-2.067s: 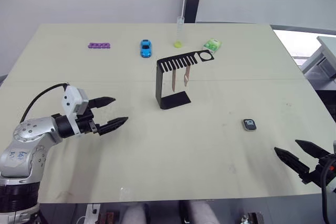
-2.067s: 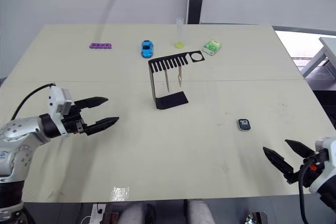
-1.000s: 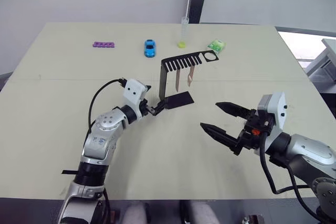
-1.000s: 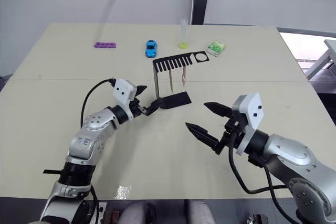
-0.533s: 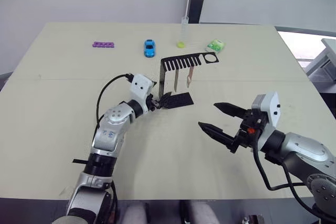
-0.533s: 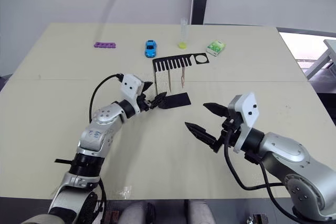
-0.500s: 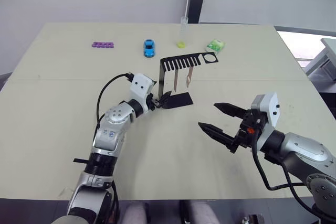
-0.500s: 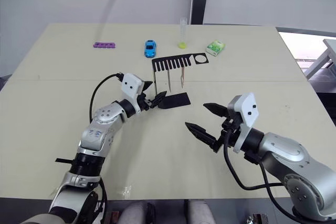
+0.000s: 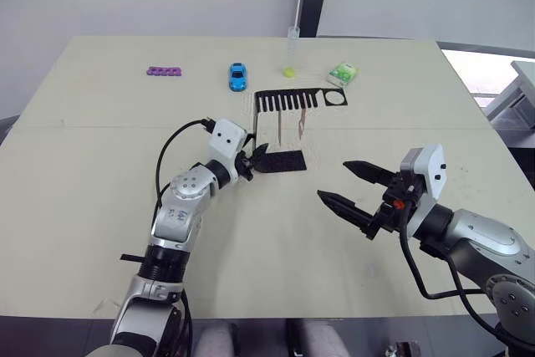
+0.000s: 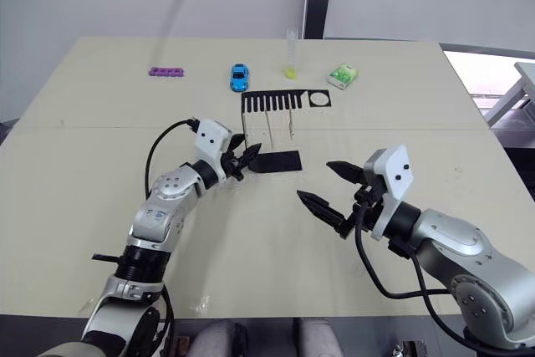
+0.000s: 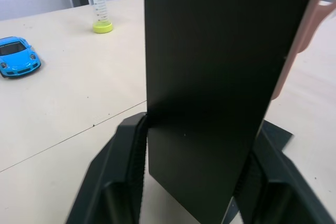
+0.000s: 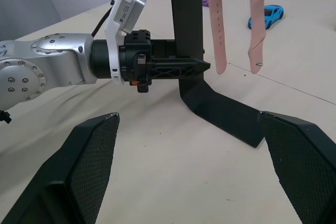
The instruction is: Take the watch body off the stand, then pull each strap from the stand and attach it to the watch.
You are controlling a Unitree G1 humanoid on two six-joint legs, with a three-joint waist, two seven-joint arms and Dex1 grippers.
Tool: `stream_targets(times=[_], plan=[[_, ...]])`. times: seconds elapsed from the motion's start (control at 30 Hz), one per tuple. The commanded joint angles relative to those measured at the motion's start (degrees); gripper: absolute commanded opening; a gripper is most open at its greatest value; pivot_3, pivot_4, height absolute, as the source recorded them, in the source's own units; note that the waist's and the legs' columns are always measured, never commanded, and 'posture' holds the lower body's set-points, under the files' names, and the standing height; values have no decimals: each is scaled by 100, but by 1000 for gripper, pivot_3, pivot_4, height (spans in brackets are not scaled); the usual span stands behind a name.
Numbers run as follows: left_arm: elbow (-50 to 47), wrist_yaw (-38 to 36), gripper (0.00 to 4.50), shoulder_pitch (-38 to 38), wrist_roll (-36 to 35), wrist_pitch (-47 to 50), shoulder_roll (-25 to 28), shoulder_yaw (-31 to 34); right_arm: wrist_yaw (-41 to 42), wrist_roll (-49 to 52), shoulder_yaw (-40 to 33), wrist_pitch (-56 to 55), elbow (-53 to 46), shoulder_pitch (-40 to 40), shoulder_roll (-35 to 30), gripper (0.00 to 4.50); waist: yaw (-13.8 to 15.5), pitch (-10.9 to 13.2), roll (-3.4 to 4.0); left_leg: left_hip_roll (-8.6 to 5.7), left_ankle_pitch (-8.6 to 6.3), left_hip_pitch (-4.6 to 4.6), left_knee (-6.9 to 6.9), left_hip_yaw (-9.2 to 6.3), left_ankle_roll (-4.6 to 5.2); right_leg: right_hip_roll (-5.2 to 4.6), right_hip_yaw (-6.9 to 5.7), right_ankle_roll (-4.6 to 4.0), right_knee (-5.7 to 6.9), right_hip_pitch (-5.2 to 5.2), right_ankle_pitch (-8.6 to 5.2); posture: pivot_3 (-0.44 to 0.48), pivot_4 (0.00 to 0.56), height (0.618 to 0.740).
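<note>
The thin black sheet-metal C-shaped stand (image 9: 278,131) sits near the middle of the pale beige table (image 9: 92,173). Its flat base lies on the table, its upright is vertical at the robot's left end, and its comb-slotted top arm runs level toward the robot's right, ending in a round ring. The ring is empty.

Two narrow pale pink straps (image 12: 234,22) hang from the comb slots, long axes vertical, side by side, lower ends free above the base.

The left end effector (image 9: 253,159) is at the foot of the upright; in the left wrist view one black finger (image 11: 118,174) stands on each side of the upright, close against it, clenched on the stand.

The right end effector (image 9: 347,187) hovers above the table to the robot's right of the stand and apart from it, its two black fingers spread wide and holding nothing.

At the far side of the table stand a purple block strip (image 9: 163,71), a blue toy car (image 9: 238,76), a clear graduated tube with a yellow-green base (image 9: 291,52) and a green-and-white small box (image 9: 340,74).
</note>
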Motion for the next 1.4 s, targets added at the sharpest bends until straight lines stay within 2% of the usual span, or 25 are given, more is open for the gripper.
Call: stream_targets(times=[0.03,0.57,0.67,0.77,0.8,1.23,1.4], plan=[[-115,42,2420,-134,26,-66,-55,-9,-90,-26,-44,-101,-46,-79,51,4500,2,0,0,0,0,0,0,0,0,0,0,0,0,0,0,0,150,740],[213,235,2420,-330,55,-270,-204,117,-105,-124,-11,-104,-94,-62,122,4500,2,0,0,0,0,0,0,0,0,-1,-1,0,0,0,0,0,150,740],[243,249,1590,-367,69,-312,-220,105,-81,-123,-20,-102,-73,-68,115,4500,-2,0,0,0,0,0,0,0,0,0,0,0,1,-1,0,0,150,740],[252,198,184,-385,89,-383,-209,48,-69,-127,-15,-102,-66,-70,122,4500,1,0,0,0,0,0,0,0,0,0,0,0,0,-1,0,0,150,740],[253,194,82,-386,96,-397,-208,41,-67,-130,-13,-103,-70,-68,127,4500,3,0,0,0,0,0,0,0,0,0,-1,0,0,-1,0,0,150,740],[131,522,82,-410,243,-401,-365,36,-108,-309,108,-150,-193,7,187,4500,0,0,0,0,0,0,0,1,0,0,0,0,0,-1,0,0,150,740],[114,857,82,-434,313,-409,-610,48,-588,-706,386,-125,-166,-280,473,4500,-1,0,0,0,0,-1,-1,1,0,0,0,0,0,-2,0,0,150,740]])
